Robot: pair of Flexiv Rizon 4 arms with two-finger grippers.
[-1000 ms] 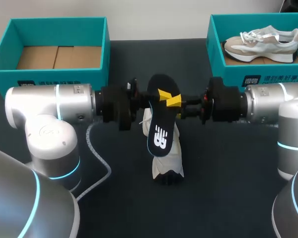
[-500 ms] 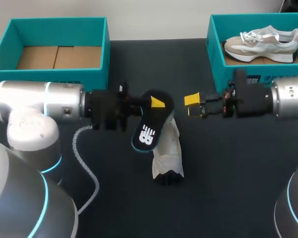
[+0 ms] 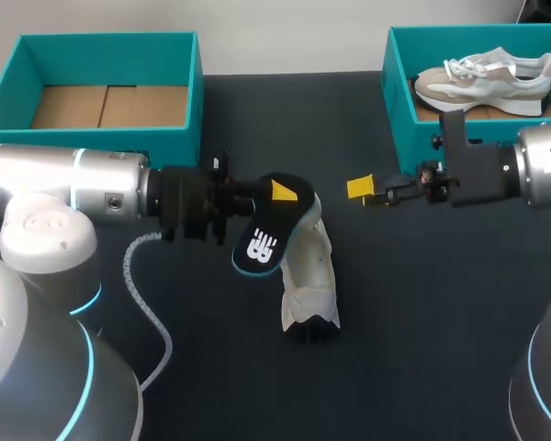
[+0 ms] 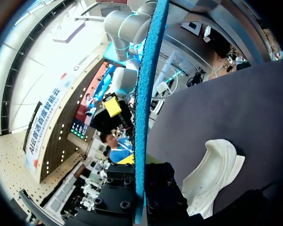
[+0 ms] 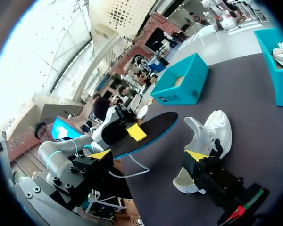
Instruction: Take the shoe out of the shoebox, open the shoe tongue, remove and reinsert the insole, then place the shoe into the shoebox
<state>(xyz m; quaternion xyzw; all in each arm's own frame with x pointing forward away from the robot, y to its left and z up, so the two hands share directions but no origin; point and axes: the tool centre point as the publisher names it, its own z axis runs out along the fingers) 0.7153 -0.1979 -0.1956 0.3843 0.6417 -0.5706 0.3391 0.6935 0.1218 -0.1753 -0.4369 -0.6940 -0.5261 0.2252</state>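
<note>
1. The left jaws are clamped on the black insole (image 3: 262,241), with one yellow fingertip (image 3: 283,190) on its upper face. The insole slants down toward the counter (image 3: 422,322).
2. The white shoe (image 3: 309,276) lies on the counter just below the held insole, between the two sets of jaws and nearer the left.
3. The right jaws stand apart, touching nothing, and face the insole from beyond the shoe.
4. A teal box (image 3: 101,41) sits behind the left jaws. Another box (image 3: 399,87) behind the right jaws holds a second shoe (image 3: 482,78).
</note>
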